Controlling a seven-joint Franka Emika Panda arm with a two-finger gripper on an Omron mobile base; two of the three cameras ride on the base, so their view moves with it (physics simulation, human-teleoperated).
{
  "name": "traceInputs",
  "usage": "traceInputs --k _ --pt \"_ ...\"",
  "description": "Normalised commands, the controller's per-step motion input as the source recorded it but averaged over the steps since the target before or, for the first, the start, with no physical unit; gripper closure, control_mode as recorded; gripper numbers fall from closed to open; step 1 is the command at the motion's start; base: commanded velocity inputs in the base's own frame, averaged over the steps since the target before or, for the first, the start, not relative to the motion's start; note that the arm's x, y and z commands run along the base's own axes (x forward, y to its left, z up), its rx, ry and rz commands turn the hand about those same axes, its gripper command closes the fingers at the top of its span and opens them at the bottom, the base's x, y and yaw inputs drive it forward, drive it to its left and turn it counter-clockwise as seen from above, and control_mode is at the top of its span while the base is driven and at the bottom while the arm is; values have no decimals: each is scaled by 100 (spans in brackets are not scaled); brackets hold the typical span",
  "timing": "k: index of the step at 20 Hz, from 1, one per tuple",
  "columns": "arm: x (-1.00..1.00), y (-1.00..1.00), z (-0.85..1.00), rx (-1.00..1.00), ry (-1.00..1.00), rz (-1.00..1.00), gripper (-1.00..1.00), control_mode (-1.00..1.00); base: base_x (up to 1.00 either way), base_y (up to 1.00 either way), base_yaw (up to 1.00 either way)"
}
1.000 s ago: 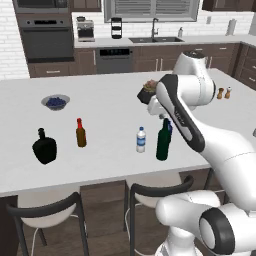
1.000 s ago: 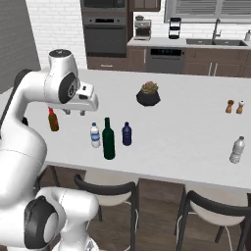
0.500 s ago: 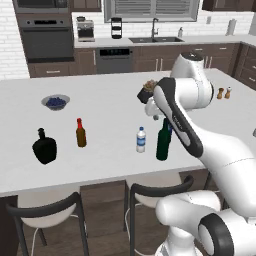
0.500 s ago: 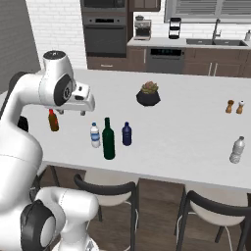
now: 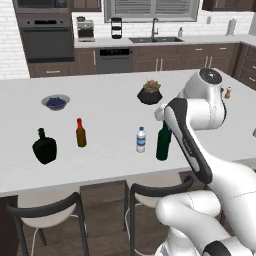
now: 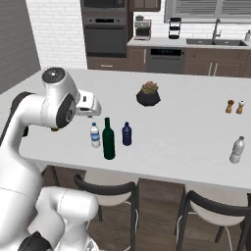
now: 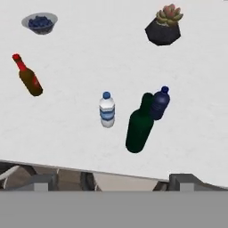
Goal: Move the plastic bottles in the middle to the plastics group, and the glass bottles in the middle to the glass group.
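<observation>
The green bottle (image 5: 162, 142) stands upright near the front edge of the counter (image 5: 105, 110), in the middle cluster. The clear bottle (image 5: 141, 139) stands just beside it, toward the amber bottle's side, a small gap between them. The blue bottle (image 6: 127, 134) stands just behind the green one, on the side toward the plant; in the hand view the blue bottle (image 7: 159, 103) overlaps the green bottle (image 7: 140, 124), so whether they touch cannot be told.

The gripper (image 7: 111, 182) hangs above the counter's front edge and looks down on the cluster. Its two fingertips (image 7: 42, 181) sit far apart at the bottom of the hand view, the jaws spread wide with nothing between them. The clear bottle (image 7: 107, 109) lies between the tips' lines but well beyond them.

Further along the counter stands the amber bottle (image 5: 80, 133) with its red cap, and beside it the black flask (image 5: 44, 147), nearer the front edge. Behind those sits a bowl (image 5: 55, 102) with dark blue contents. A potted plant (image 5: 150, 92) in a black pot stands behind the cluster, mid-counter.

At the counter's other end, in the right base view, another clear bottle (image 6: 237, 150) stands alone near the front edge, and two shakers (image 6: 235, 106) stand side by side further back. Three stools (image 6: 105, 193) are tucked under the front of the counter.
</observation>
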Motion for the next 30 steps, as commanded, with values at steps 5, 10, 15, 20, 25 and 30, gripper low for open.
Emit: traceInputs --k 5,10,15,20,25,30 --pt "27 -35 1 -1 1 0 -100 -100 0 0 0" --pt "32 -16 -11 -1 15 0 -100 -100 0 0 0" --pt "18 -7 -35 -1 4 0 -100 -100 0 0 0" --pt "6 -1 -37 -1 0 0 -100 -100 0 0 0" --pt "10 0 -38 -1 -1 0 -100 -100 0 0 0" --pt "16 0 -22 0 0 0 -100 -100 0 0 0"
